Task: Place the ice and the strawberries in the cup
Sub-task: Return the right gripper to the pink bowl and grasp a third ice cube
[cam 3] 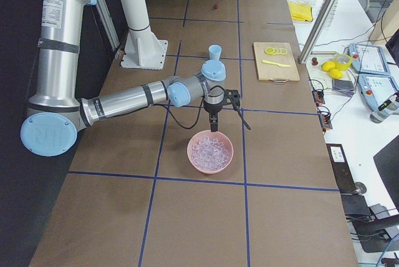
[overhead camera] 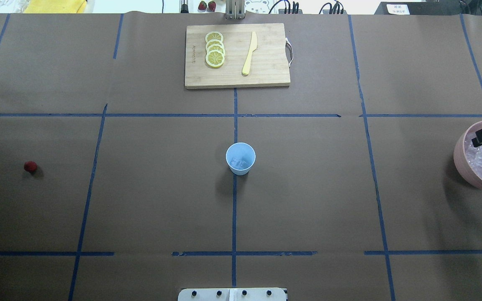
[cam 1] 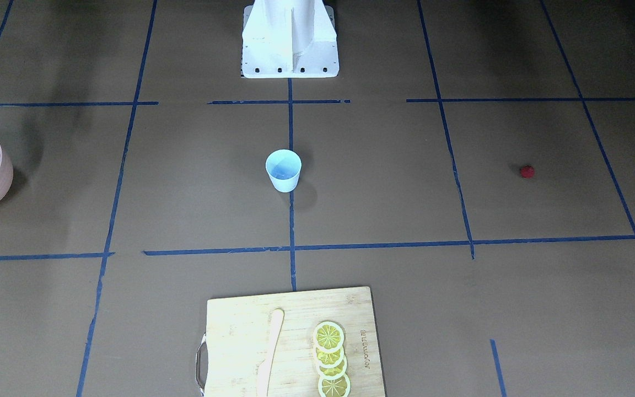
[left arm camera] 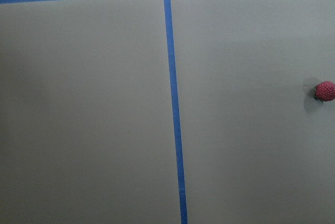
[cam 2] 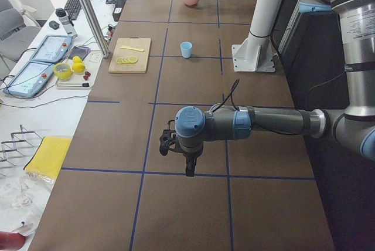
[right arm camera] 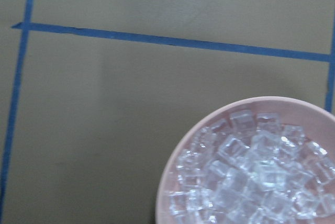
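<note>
The light-blue cup (overhead camera: 240, 158) stands upright at the table's middle, with a few glassy bits of ice at its bottom; it also shows in the front view (cam 1: 283, 171). The strawberry (overhead camera: 30, 167) lies alone far to the robot's left and at the right edge of the left wrist view (left arm camera: 325, 91). A heap of ice (right arm camera: 256, 177) fills the pink bowl (overhead camera: 460, 161) at the far right. My right gripper (cam 3: 213, 125) hangs just over the bowl's rim; I cannot tell if it is open. My left gripper (cam 2: 188, 170) hangs above the table near the strawberry's area; I cannot tell its state.
A wooden cutting board (overhead camera: 266, 71) with lemon slices (overhead camera: 215, 49) and a yellow knife (overhead camera: 249, 53) lies at the table's far side. The robot's white base (cam 1: 290, 49) stands on the near side of the cup. Blue tape lines cross the brown table.
</note>
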{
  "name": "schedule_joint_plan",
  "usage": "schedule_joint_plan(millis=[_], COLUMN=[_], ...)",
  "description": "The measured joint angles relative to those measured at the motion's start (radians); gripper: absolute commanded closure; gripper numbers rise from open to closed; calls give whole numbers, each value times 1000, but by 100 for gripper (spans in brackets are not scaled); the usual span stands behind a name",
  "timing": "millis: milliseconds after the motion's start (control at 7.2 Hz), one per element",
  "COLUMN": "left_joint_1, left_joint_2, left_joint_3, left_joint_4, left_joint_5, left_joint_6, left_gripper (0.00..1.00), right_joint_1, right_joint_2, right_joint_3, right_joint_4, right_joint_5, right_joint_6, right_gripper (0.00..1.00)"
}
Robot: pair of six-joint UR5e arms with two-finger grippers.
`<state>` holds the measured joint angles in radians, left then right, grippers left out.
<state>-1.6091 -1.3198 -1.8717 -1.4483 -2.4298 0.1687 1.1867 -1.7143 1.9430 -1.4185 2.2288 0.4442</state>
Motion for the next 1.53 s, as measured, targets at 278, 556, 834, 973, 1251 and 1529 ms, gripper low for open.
schedule_joint_plan(millis=[278,556,834,973,1251,1529], left_joint_1=[0,0,0,0,0,0], left_joint_2=[17,25,26,26,27,27], left_joint_3=[-23,-32,-32,-33,-36,-37], left_joint_4=[3,5,4,4,4,4], left_joint_5=[0,0,0,-1,0,0], left_joint_6=[-1,-1,0,0,0,-1], left_gripper=[0,0,0,0,0,0], right_joint_1=[42,45,44,44,44,44], right_joint_2=[7,34,59,73,81,76], right_joint_3=[-92,-145,-228,-272,-298,-301], right_joint_4=[2,4,56,96,125,129], right_joint_5=[-1,13,19,31,77,89], right_joint_6=[-26,66,105,116,129,128], right_gripper=[3,4,5,5,10,17])
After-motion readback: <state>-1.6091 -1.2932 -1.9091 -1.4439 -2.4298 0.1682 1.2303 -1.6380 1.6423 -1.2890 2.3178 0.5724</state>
